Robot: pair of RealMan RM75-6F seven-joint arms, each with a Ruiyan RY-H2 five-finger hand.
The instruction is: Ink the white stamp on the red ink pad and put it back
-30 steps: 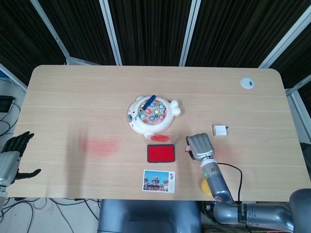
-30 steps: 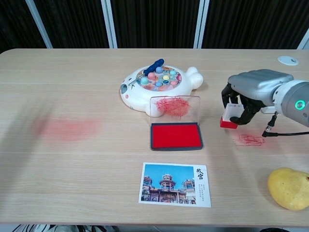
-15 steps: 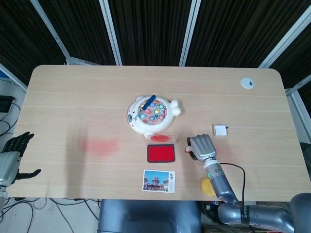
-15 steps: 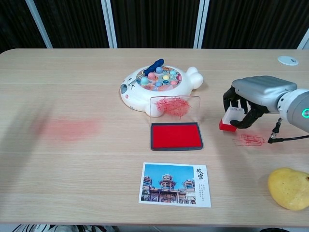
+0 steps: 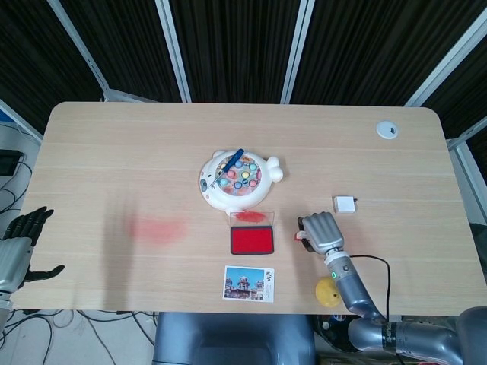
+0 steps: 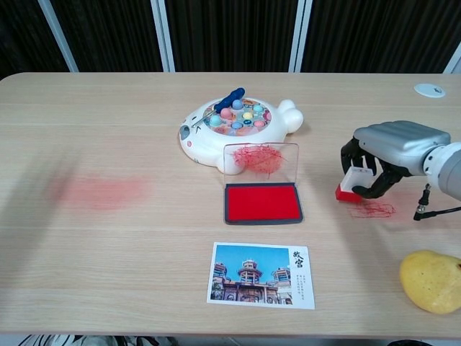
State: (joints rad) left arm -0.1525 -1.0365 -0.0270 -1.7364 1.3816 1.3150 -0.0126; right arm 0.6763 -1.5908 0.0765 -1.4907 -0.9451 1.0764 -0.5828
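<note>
red ink pad (image 6: pixel 262 202), white stamp (image 6: pixel 353 183) w/ red base

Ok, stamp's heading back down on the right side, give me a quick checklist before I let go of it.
1. Right hand holds the white stamp: ok.
2. Stamp resting flat on the table: cannot tell, its red base looks at the surface but contact is unclear.
3. Stamp clear of the red ink pad: ok.
4. Set-down spot beside the red scribble marks: ok.
5. Yellow fruit clear of the hand: ok.
6. Left hand off the table edge, holding nothing: ok.
</note>
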